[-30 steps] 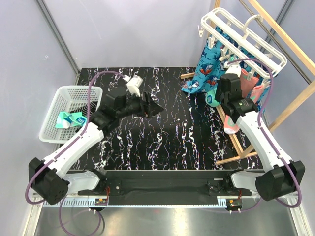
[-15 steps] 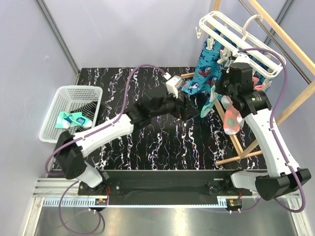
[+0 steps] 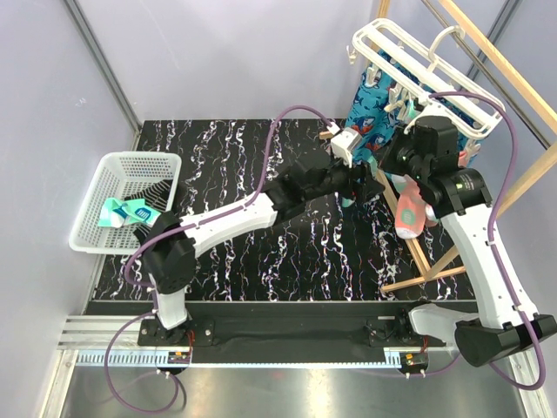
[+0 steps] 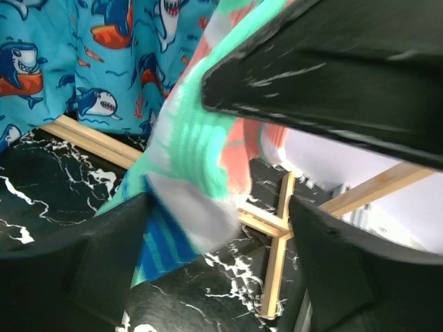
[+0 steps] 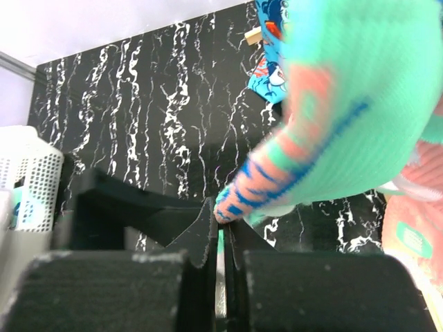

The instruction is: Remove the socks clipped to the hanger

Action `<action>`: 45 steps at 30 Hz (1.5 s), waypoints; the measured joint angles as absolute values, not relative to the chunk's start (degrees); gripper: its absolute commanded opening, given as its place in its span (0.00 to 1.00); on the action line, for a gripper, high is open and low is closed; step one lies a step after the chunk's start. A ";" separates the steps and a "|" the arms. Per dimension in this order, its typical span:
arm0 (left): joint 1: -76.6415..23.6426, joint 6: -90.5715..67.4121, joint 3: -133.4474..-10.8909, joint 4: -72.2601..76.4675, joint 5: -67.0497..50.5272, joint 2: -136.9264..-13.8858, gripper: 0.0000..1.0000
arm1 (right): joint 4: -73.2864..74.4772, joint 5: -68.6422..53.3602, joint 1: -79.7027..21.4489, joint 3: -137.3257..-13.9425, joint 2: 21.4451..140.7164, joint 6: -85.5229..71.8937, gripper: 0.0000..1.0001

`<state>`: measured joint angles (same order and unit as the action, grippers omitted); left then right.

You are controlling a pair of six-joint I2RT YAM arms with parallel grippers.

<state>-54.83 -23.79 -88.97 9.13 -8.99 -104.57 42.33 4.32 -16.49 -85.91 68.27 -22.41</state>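
The white hanger (image 3: 426, 61) hangs at the back right with a blue shark cloth (image 3: 365, 117) clipped to it; that cloth also shows in the left wrist view (image 4: 90, 55). A salmon-pink sock (image 3: 409, 213) hangs lower on the right. My right gripper (image 5: 223, 220) is shut on the tip of a mint-green sock with salmon and blue pattern (image 5: 346, 117), just below the hanger (image 3: 389, 170). My left gripper (image 4: 221, 266) is open, and the end of that mint-green sock (image 4: 190, 200) hangs between its fingers. In the top view the left gripper (image 3: 370, 185) is next to the right one.
A white basket (image 3: 104, 178) at the table's left edge holds a mint-green sock (image 3: 126, 212). A light wooden frame (image 3: 513, 187) stands at the right, with its foot bars on the table (image 3: 409, 252). The table top is black marble (image 3: 261, 157).
My left arm has swung from the middle of the table to the right, up to the right gripper. The right gripper has risen with the mint-green sock in it.
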 measured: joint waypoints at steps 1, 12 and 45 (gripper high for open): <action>-55.02 -23.62 -89.14 9.15 -8.69 -105.14 0.48 | 42.54 3.99 -16.49 -85.91 68.07 -22.59 0.00; -56.88 -20.60 -89.21 9.06 -3.64 -105.69 0.00 | 49.74 7.09 -16.49 -93.71 67.85 -26.39 0.67; -60.95 -13.89 -82.54 9.17 12.53 -99.26 0.00 | 65.89 27.99 -16.49 -121.21 83.42 -28.86 0.62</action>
